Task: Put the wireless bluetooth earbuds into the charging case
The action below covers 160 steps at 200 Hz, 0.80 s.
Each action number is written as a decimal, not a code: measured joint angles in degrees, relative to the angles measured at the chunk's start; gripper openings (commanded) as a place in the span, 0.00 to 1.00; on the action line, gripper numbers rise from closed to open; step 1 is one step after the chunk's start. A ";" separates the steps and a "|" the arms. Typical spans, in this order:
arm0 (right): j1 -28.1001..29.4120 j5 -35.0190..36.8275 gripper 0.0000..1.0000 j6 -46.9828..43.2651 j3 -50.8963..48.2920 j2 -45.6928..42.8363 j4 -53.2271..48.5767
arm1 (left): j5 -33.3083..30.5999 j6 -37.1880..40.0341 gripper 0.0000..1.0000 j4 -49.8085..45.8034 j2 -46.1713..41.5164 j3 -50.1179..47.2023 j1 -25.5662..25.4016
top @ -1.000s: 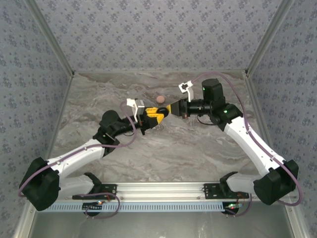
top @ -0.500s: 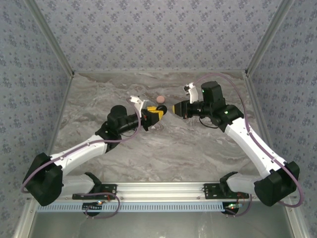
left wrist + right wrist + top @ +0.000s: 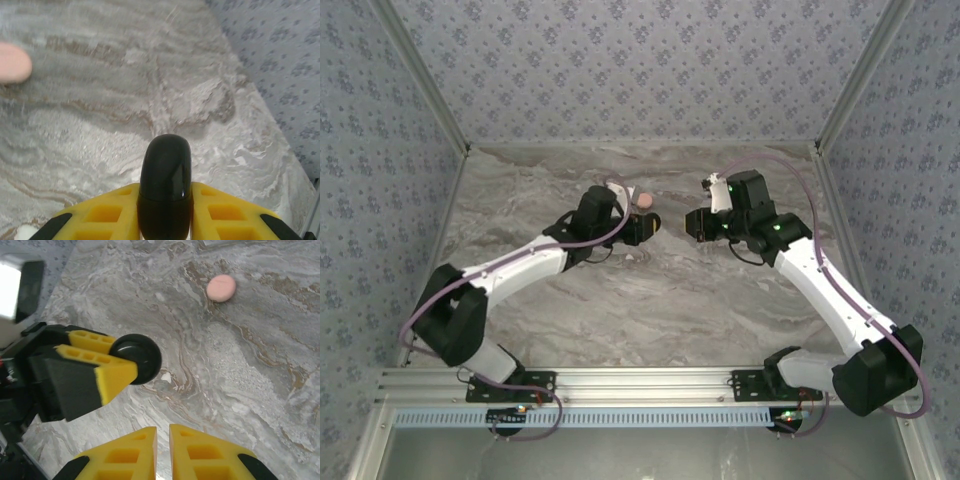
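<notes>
At the near edge an aluminium rail point(image 3: 650, 381) is seen, and beyond it lies the grey marble-patterned table point(image 3: 670, 310). It looks smooth and hard, so a small dropped part would probably slide or bounce on it.

Over the middle of the table the right gripper point(image 3: 161, 434) is clenched on nothing, with its yellow fingers almost touching. To its left, apart from it, the left gripper point(image 3: 124, 359) is closed on a round black charging case point(image 3: 141, 358), which is held above the table. Most of the case sticks out past the fingertips. The shell is glossy and is judged to be hard, light and slippery, so this shallow hold could let it turn. A deeper hold across the body is advised. Where the earbuds are, and whether the lid is open, cannot be told.

Farther away, a small pink rounded piece point(image 3: 644, 200) lies on the table near the left gripper. The space is closed by walls point(image 3: 640, 70) of bluish patterned paper.
</notes>
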 measured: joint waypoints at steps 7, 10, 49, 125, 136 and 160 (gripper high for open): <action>-0.02 0.07 0.16 0.00 -0.17 0.00 -0.22 | 0.00 -0.79 0.25 -1.60 1.79 1.25 0.07; -0.02 0.09 0.16 0.00 -0.26 0.00 -0.24 | 0.02 -1.03 0.25 -2.12 2.38 1.66 0.11; -0.28 0.24 0.16 0.00 -0.87 -0.04 -0.48 | 0.02 -3.72 0.25 -8.09 10.12 6.12 1.05; -0.55 0.22 0.16 0.02 -1.33 -0.22 -0.94 | 3.65 -5.25 0.25 -9.90 18.64 10.84 5.01; -0.55 0.22 0.16 0.02 -1.33 -0.22 -1.16 | 4.13 -5.29 0.25 -9.97 19.80 11.58 5.51; -0.61 0.22 0.16 0.02 -1.33 -0.22 -1.29 | 5.22 -5.27 0.25 -9.97 22.21 13.16 6.16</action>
